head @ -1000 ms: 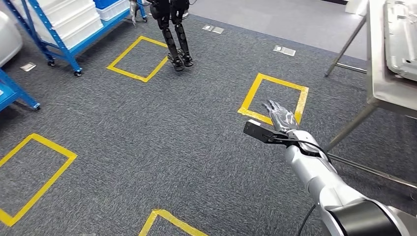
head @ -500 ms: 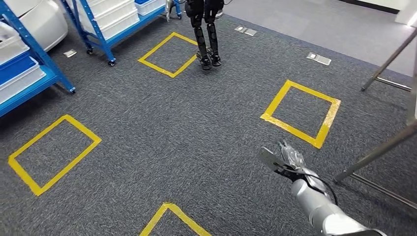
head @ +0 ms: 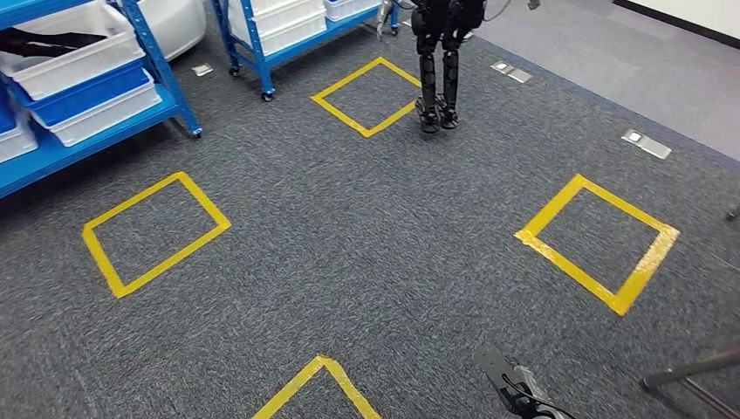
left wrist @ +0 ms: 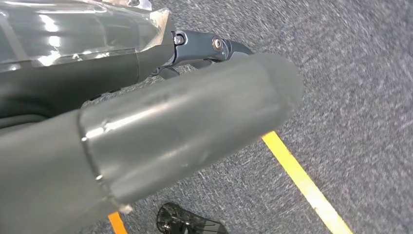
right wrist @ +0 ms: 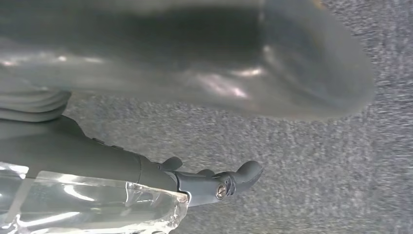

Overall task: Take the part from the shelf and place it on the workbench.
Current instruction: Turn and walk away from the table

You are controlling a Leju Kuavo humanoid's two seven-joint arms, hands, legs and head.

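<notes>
Blue steel shelf (head: 166, 83) stands far left across the grey carpet, white bins (head: 74, 52) on its tiers; a dark item lies in the upper bin beside the post, possibly the part, too small to confirm. Yellow tape squares (head: 155, 232) mark the floor before the shelf. Another black-legged robot (head: 436, 65) stands beyond them. Left hand (left wrist: 160, 126): nothing held, fingers extended. Right hand (right wrist: 195, 161): likewise empty, fingers loose. Judgement: nothing fetched; approach, pick and delivery all remain.
</notes>
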